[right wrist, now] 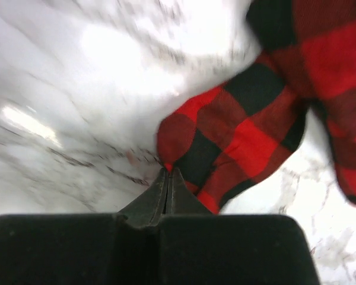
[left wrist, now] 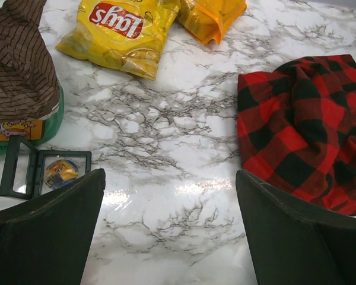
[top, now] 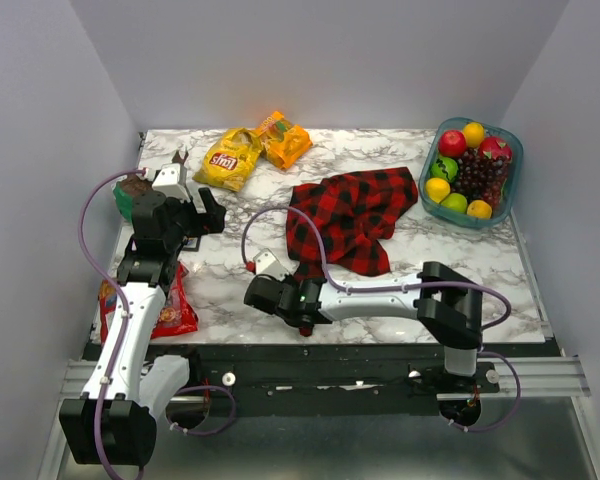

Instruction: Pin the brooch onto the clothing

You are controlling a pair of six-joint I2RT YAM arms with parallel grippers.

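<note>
Far left on the marble table (top: 430, 255), at the near edge, a red snack bag (top: 172, 305), print unreadable from overhead. Behind it, a green tub (left wrist: 6, 148) topped with brown striped paper (left wrist: 18, 65), its yellow label too cut off to read. Just beside the tub, seen clearly only by the left wrist camera, a small black-framed clear case (left wrist: 24, 169), hinged open, with a roundish yellow-and-blue item (left wrist: 62, 171) inside. Left gripper (left wrist: 169, 234) above bare marble, fingers (left wrist: 47, 237) spread wide, nothing between them. Further right, a yellow chip bag (left wrist: 115, 32) with the red "Lay's" logo, plain in the wrist view, touching an orange packet (left wrist: 210, 18) of unreadable print. Right gripper (right wrist: 168, 173) low at mid-table, closed tip to tip against the near corner of the red-and-black plaid shirt (top: 355, 212), itself crumpled in a heap at centre. Much blur in the right wrist view, so perhaps a pinch of hem caught there, perhaps not. Brooch is the yellow-and-blue item in the open case. Far right, a teal tub (top: 520, 150) of mixed fruit (top: 475, 170).
</note>
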